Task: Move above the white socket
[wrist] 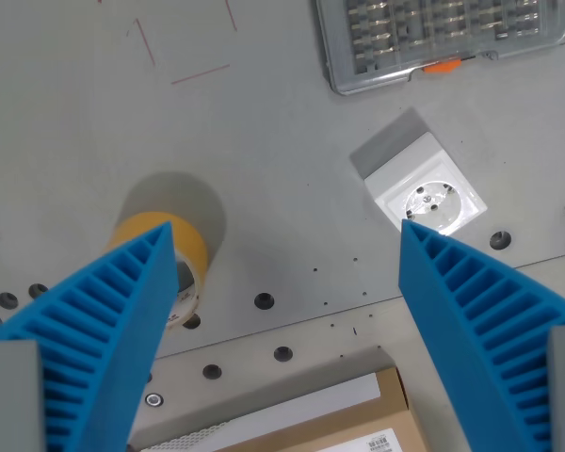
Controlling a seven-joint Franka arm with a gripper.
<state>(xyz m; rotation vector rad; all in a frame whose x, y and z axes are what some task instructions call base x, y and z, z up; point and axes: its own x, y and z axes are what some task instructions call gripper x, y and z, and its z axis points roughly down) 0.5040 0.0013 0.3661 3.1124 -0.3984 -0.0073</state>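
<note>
The white socket (426, 191) is a square box with a round recessed face, lying on the grey table towards the wrist view's right. My gripper (284, 237) hangs above the table, open, with nothing between its ribbed blue fingers. The tip of the right finger (471, 311) overlaps the socket's lower edge in this view. The left finger (113, 330) partly covers a tape roll. The socket sits to the right of the midpoint between the fingertips.
A yellow tape roll (184, 247) stands on the table at the left, partly behind the left finger. A clear plastic case of bits (433, 38) with an orange latch lies at the top right. A cardboard box (348, 424) shows at the bottom edge. Bolt holes dot the table.
</note>
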